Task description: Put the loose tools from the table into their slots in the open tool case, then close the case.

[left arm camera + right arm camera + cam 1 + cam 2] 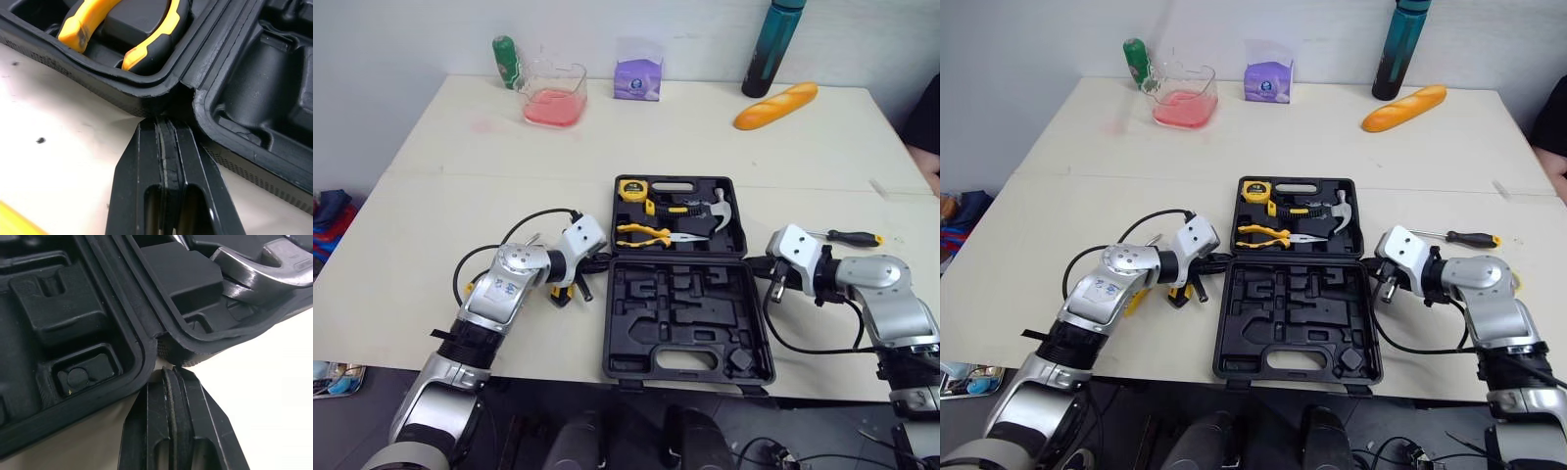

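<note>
- The case [636, 294] lies open in the middle of the table [460, 196], its near half all bare slots.
- The far half holds a tape measure [632, 190], pliers [651, 233] and a hammer [720, 211].
- A screwdriver [847, 237] lies loose on the table, right of the case.
- The left tool [166, 122] has its fingers pressed together on nothing, tips at the case's left hinge corner.
- The right tool [172, 371] is likewise pressed together, tips at the right hinge corner.
- A yellow-and-black item [560, 292], possibly another hand implement, lies partly hidden under the left arm.
</note>
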Controlling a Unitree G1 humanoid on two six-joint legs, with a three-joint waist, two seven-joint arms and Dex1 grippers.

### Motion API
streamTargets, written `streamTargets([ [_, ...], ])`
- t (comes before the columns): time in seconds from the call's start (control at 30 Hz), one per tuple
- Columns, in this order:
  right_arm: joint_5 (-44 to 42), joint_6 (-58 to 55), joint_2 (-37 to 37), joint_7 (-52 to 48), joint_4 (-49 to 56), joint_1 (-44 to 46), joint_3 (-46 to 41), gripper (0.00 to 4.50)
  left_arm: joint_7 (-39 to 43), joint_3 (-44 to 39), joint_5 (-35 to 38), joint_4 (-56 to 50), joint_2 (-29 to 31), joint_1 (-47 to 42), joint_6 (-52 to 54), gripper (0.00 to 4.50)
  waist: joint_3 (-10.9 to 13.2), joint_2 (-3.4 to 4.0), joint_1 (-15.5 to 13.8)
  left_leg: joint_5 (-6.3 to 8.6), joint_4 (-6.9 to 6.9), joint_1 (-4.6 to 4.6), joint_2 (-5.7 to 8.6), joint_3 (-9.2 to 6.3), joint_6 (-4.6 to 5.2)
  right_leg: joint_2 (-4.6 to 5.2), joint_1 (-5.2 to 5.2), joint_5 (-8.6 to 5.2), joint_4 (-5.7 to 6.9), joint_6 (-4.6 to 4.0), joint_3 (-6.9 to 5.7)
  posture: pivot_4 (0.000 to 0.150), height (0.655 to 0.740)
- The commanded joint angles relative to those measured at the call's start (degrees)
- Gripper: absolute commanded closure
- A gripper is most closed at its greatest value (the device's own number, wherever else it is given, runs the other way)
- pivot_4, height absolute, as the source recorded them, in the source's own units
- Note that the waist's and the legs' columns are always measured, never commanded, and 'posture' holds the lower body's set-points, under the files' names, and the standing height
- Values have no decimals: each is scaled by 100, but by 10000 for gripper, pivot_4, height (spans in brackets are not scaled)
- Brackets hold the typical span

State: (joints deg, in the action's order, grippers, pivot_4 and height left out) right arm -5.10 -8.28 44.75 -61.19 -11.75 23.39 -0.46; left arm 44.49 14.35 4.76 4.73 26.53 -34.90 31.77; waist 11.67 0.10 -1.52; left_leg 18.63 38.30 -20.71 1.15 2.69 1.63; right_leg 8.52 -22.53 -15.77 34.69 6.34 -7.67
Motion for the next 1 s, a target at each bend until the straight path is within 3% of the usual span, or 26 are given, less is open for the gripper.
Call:
streamTargets([
  [0.03,-311,-102,96,-103,495,-129,-175,45000,184,215,14,-362,-74,102,-82,44507,0,0,-2,0,0,0,0,0,0,0,0,0,0,0,0,1500,7349],
  [0.47,-208,229,180,71,182,-213,-257,45000,254,-58,-65,-573,271,118,-95,44507,0,-1,7,-1,0,0,-1,-1,2,0,0,1,0,1,-2,1500,7349],
  [0.73,-671,487,940,-298,-196,-382,-1044,45000,1252,-1276,648,-1050,1740,541,-501,44507,3,-1,24,-1,-1,-4,-6,0,2,-1,-6,1,-3,0,-2,1500,7349],
  [0.83,-970,612,1315,-612,-317,-689,-1603,45000,1474,-2125,962,-768,2196,871,-859,36688,3,-1,21,0,-2,-2,-6,-1,3,0,-1,1,-9,-1,-2,1500,7349],
  [0.87,-1139,545,1462,-765,-379,-850,-1890,38468,1579,-2500,1034,-577,2407,1053,-1055,32144,3,-2,21,2,-2,-2,-6,0,5,0,-1,1,-11,-1,-3,1500,7349],
  [0.9,-1233,628,1618,-914,-519,-1040,-2200,35563,1654,-2887,1072,-299,2629,1248,-1261,27656,3,-1,21,3,-2,-2,-6,0,6,0,-1,2,-11,-1,-3,1500,7349],
  [1.0,-1248,1021,1967,-974,-1136,-1471,-2878,20622,1626,-3754,1153,423,3053,1723,-1647,13051,4,1,29,6,-12,-3,-7,2,11,-2,-4,1,-21,-1,-8,1500,7349],
])
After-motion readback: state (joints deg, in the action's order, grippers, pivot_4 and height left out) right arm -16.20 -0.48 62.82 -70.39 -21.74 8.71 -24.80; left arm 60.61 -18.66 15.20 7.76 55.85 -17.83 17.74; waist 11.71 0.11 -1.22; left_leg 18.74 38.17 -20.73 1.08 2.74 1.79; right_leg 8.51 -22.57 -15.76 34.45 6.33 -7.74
